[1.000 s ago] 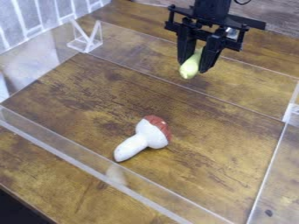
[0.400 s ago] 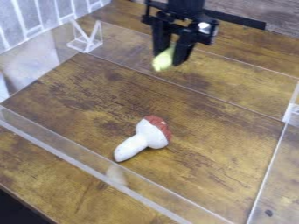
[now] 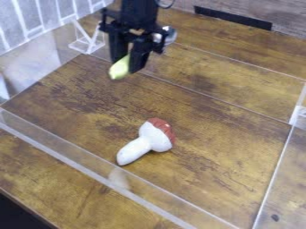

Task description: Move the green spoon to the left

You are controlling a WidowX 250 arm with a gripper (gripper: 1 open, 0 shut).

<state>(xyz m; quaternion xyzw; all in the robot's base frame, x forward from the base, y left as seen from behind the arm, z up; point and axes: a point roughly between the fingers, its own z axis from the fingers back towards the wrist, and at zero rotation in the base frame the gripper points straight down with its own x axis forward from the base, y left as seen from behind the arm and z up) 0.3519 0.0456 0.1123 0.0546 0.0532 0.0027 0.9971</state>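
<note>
The jaws are clamped on the green spoon (image 3: 120, 68), whose yellow-green handle end sticks out below the dark fingers; its silver bowl pokes out beside them. The gripper (image 3: 128, 59) points down and hangs above the surface (image 3: 227, 161), up and to the left of the toy mushroom (image 3: 147, 141) and well apart from it. The spoon is off the wood, not resting on anything.

The step in hand looks like the carry to the left, with the set-down not yet done. To do it well, the jaws should stay tight until the spoon's lower end meets the wood, since a slim, smooth plastic handle can slip or swing in a narrow grip. Lowering straight down, then parting the jaws only on contact, would keep it from bouncing or rolling. The drop spot should stay inside the clear wall (image 3: 72, 148) that borders the work area and short of the clear triangular stand (image 3: 88, 38) up and to the left of the mushroom.

The spoon's handle reads as glossy plastic, thin and rounded at the tip. The mushroom has a white, stubby stem and a red-brown domed cap, lying on its side. The surface is dark, grainy wood planking with visible streaks. The walls are transparent sheet with bright edges, hard to judge for height.
</note>
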